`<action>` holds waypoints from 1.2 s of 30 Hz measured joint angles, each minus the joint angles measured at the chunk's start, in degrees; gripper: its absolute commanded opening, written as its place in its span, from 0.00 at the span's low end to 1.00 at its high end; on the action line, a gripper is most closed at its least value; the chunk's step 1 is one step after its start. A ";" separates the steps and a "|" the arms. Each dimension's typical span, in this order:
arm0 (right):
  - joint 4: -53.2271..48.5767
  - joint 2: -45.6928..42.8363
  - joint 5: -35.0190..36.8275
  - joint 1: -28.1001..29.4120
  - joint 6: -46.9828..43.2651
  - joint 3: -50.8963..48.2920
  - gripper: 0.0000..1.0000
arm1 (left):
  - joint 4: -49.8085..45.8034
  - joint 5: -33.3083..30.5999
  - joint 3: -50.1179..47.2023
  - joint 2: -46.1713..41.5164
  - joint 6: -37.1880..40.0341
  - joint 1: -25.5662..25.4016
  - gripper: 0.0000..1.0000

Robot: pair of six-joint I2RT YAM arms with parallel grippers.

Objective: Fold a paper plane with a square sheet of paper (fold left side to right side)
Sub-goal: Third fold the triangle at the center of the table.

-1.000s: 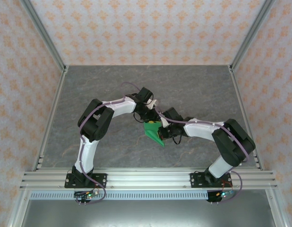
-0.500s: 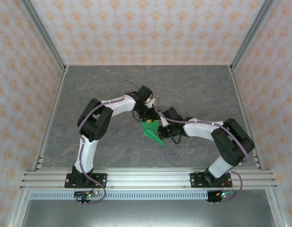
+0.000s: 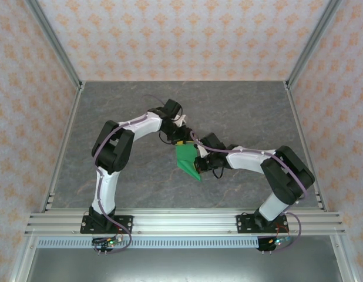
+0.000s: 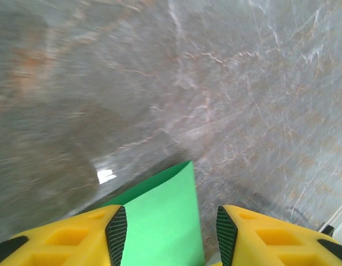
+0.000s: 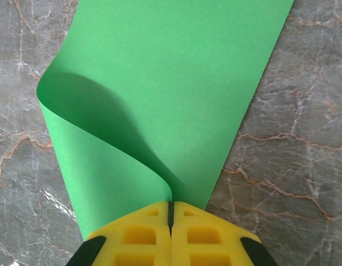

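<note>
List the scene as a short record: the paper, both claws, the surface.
sheet of paper: bright green, bent over itself in a soft curl, not pressed flat
right claw: shut on the sheet at the near end of the curl
left claw: open, a corner of the sheet showing between its fingers, no grip
table: grey marbled top, under the sheet
</note>
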 measured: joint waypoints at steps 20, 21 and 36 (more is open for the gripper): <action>-0.87 0.50 0.02 0.37 -0.09 0.90 0.06 | 14.58 3.06 -27.10 -19.45 -8.17 -3.65 0.25; -0.90 0.50 0.02 0.37 -0.07 0.90 0.06 | 15.10 3.15 -27.08 -19.21 -8.44 -4.15 0.25; -1.38 0.66 0.11 0.44 -0.22 1.25 0.07 | 17.66 2.08 -26.58 -13.18 -11.02 -6.14 0.23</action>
